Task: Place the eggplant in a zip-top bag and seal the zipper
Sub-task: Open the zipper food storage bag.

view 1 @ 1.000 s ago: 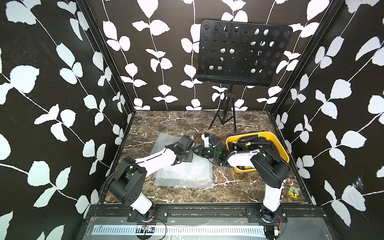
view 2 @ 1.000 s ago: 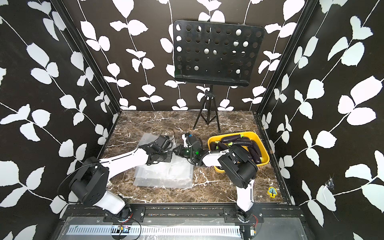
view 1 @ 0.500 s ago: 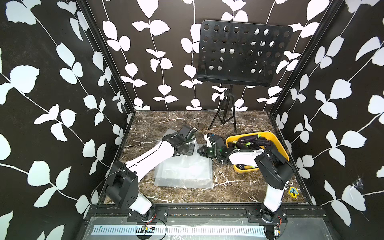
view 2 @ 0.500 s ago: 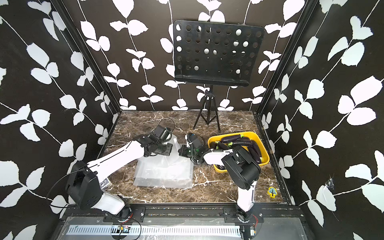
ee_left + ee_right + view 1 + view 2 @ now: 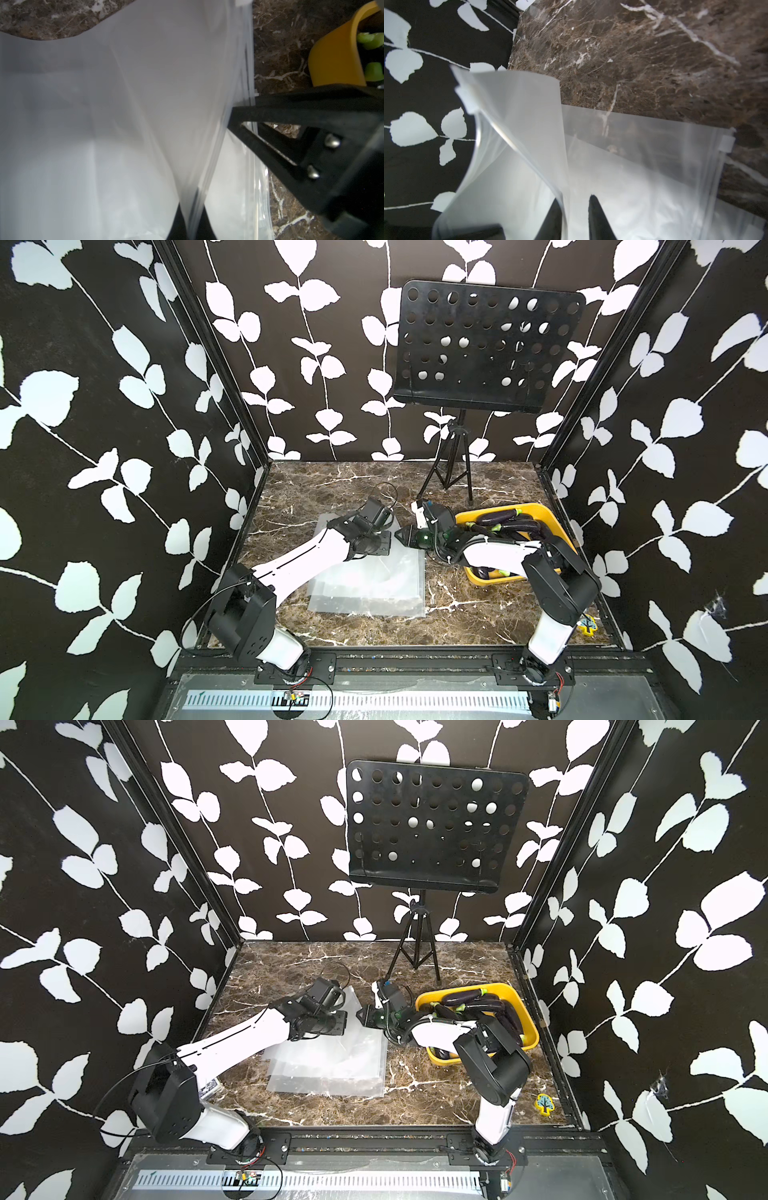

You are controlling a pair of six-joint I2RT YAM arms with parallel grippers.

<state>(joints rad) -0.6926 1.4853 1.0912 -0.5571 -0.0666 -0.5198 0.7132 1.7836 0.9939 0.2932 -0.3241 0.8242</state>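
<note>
Both grippers work at the far edge of the clear zip-top bag [image 5: 370, 576], which lies on the brown marble table [image 5: 457, 622] left of centre, its near part flat and its zipper edge running along its right side. No brand, label or readable writing shows on anything in view.

In the left wrist view the left gripper [image 5: 192, 216] is clenched on a fold of the bag's film, which rises as a narrow pleat from between its black fingers [image 5: 176, 224]. In both top views this gripper [image 5: 384, 541] sits over the bag's far part, the film lifted beneath it.

Just to its right, the right gripper [image 5: 401, 536] points left toward the same far corner. In its wrist view its black fingers [image 5: 598, 218] stand a little apart, with a raised sheet of film [image 5: 529, 128] passing between them; whether they press it cannot be told. A white slider tab [image 5: 726, 146] sits at the end of the zipper strip there.

Further right, behind the right arm, a yellow bin [image 5: 557, 526] holds several dark purple eggplants [image 5: 498, 516] with green stems, well apart from the bag's opening.

At the far side stands a black perforated music stand [image 5: 486, 348] on a tripod.
</note>
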